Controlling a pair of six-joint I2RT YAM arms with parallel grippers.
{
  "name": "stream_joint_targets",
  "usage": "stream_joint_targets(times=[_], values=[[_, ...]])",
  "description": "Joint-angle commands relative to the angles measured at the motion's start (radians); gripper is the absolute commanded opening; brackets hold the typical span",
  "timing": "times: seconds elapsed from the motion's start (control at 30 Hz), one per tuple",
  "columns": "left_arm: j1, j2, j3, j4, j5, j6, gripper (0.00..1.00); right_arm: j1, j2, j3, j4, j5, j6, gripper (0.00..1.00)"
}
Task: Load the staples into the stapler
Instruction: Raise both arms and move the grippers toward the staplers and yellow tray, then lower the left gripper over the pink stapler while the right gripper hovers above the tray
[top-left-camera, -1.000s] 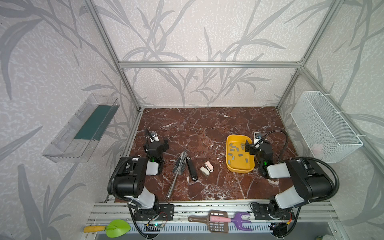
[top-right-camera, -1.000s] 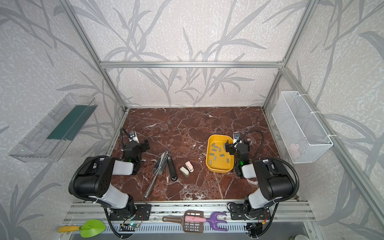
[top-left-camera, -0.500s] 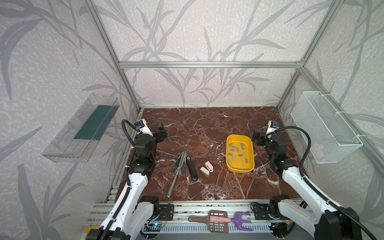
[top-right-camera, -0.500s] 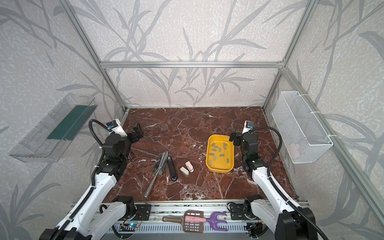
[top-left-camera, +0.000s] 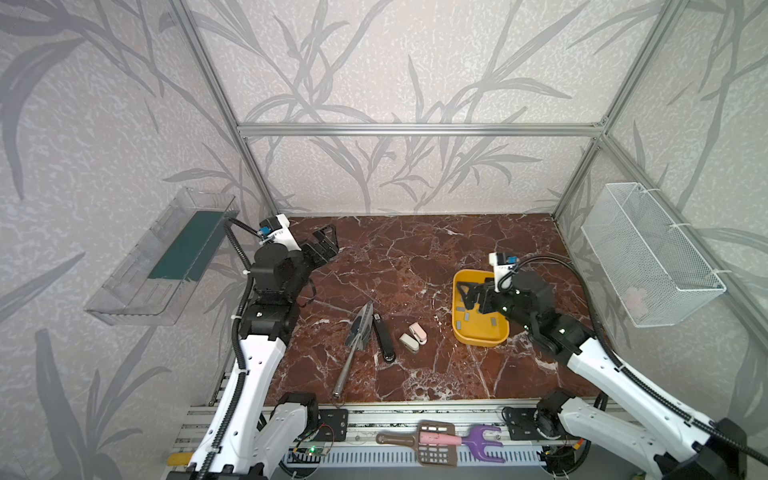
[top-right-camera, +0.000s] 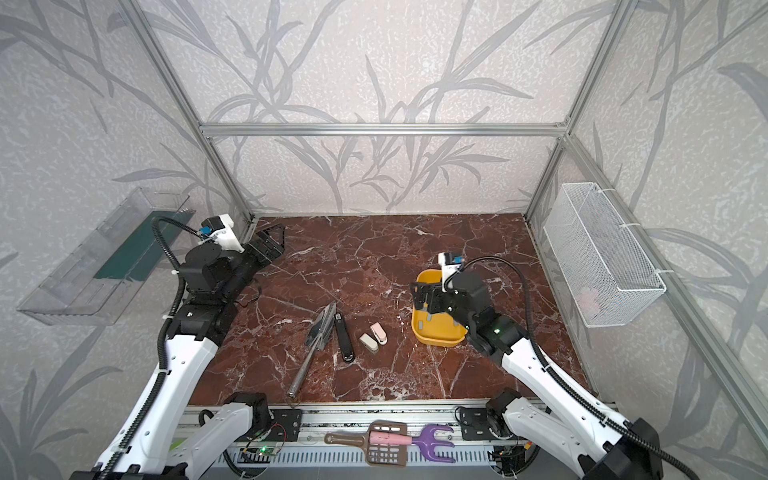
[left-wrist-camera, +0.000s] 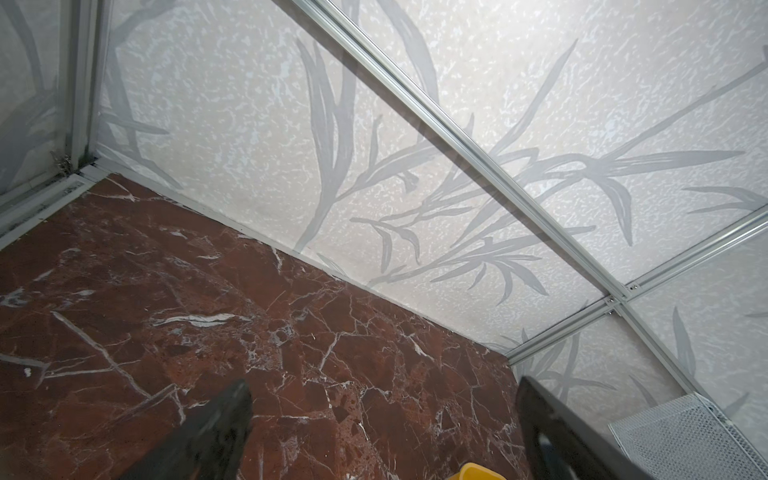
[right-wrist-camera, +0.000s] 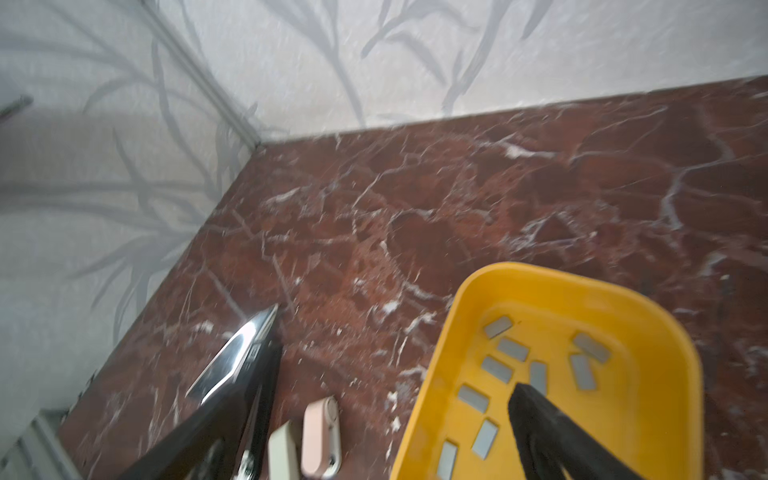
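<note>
The staples (right-wrist-camera: 511, 349) are several small grey strips lying in a yellow tray (top-left-camera: 478, 338), which also shows in the right wrist view (right-wrist-camera: 582, 274). My right gripper (top-left-camera: 471, 293) hovers open over the tray's left half and holds nothing; one fingertip (right-wrist-camera: 536, 411) hangs above the strips. In both top views a large grey-metal trowel (top-left-camera: 360, 327) with a long handle lies mid-table beside a black stapler (top-left-camera: 384, 340). Small pink (top-left-camera: 417, 333) and beige (top-left-camera: 409, 343) staplers lie between it and the tray. My left gripper (top-left-camera: 326, 245) is raised at the back left, open and empty.
A white wire basket (top-left-camera: 648, 257) hangs on the right wall and a clear shelf (top-left-camera: 166, 266) on the left wall. A brown scoop (top-left-camera: 436, 442) and a purple fork (top-left-camera: 486, 444) lie on the front rail.
Both arms have unfolded from a low tucked pose. The right gripper has swung left over the yellow tray. The left gripper has lifted toward the back left corner.
</note>
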Motion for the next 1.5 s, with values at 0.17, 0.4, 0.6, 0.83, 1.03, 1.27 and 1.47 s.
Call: stream_joint_targets(times=[0.17,0.4,0.6,0.83,1.03,1.27,1.47], values=[[0.005,0.125,0.267,-0.072,0.025,0.134,0.94,0.240,0.080,0.133,-0.237,0.114,0.176,0.93],[0.000,0.173,0.266,-0.086,0.317,0.895,0.84,0.231,0.221,0.253,-0.299,0.373,0.090,0.88],[-0.083,0.312,0.264,-0.216,0.362,1.187,0.81,0.172,0.375,0.238,-0.287,0.424,-0.018,0.84],[-0.339,0.421,0.245,-0.495,0.355,1.724,0.79,0.168,0.483,0.154,-0.241,0.325,0.020,0.83],[-0.375,0.374,0.191,-0.630,0.626,1.891,0.74,0.142,0.587,0.198,-0.298,0.329,0.029,0.68],[-0.493,0.334,0.079,-0.587,0.403,1.957,0.76,0.108,0.632,0.199,-0.318,0.303,0.043,0.56],[-0.559,0.371,0.080,-0.604,0.315,1.977,0.74,0.108,0.595,0.167,-0.322,0.298,0.039,0.52]])
